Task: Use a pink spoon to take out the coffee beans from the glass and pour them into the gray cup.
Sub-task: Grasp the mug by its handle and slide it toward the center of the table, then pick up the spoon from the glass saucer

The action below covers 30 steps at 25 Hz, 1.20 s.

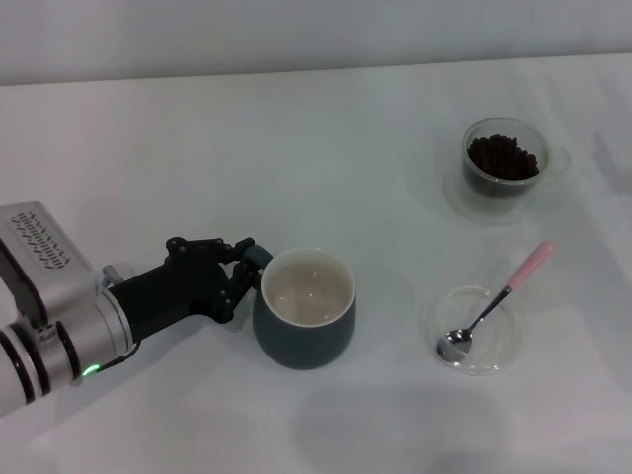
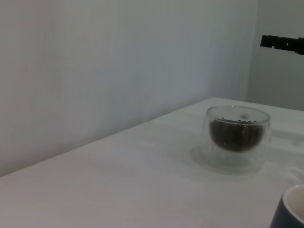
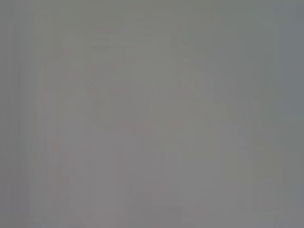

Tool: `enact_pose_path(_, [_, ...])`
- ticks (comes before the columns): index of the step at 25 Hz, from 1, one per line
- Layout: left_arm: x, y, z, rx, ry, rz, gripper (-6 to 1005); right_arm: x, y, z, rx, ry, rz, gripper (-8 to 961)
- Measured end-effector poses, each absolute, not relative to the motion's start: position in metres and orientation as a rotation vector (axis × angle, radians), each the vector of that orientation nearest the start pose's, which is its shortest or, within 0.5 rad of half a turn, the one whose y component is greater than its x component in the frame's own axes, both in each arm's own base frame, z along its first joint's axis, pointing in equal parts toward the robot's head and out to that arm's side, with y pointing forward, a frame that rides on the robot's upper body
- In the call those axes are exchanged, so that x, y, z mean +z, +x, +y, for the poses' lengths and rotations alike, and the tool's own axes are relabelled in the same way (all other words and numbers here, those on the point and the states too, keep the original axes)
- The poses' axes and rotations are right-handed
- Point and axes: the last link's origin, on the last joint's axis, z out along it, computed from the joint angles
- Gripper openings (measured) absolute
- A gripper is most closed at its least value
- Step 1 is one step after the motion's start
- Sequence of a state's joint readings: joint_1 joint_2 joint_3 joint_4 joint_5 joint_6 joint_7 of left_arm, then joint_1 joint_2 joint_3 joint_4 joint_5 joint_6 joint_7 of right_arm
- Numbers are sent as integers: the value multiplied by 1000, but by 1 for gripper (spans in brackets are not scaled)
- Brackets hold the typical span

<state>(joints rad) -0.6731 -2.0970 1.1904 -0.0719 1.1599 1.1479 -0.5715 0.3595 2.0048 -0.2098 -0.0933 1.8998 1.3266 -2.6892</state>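
The gray cup [image 1: 302,344] stands upright at the table's front middle, its cream inside bare; one corner of it shows in the left wrist view [image 2: 290,213]. My left gripper [image 1: 244,272] is at the cup's left side, shut on its handle, which the black fingers mostly hide. Far right at the back stands the glass [image 1: 482,184], holding a heap of coffee beans [image 1: 504,156]; the left wrist view also shows the glass [image 2: 214,151] and the beans [image 2: 235,135]. The pink spoon [image 1: 494,306] rests with its bowl in a dish, handle pointing back and right. My right gripper is out of the head view.
The spoon's flat clear dish [image 1: 502,348] lies on the white table [image 1: 296,148], right of the cup and in front of the glass. A finger of my right gripper hangs high beyond the glass in the left wrist view. The right wrist view is plain grey.
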Motion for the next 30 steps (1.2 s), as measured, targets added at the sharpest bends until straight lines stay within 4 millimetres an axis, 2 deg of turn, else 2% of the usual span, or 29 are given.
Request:
enact_pose_path(6, [-110, -271, 311, -635, -2549, -438, 177, 67, 385, 299, 729, -1492, 545, 767])
enact_pose_path(14, [-111, -275, 306, -626, -2556, -438, 380, 66, 385, 298, 724, -1500, 544, 767])
enact_pose_path(20, [-109, -288, 288, -653, -2532, -477, 441, 64, 386, 294, 717, -1512, 536, 766])
enact_pose_path(30, [-84, -314, 245, -790, -2376, -511, 463, 64, 391, 283, 703, -1536, 533, 766])
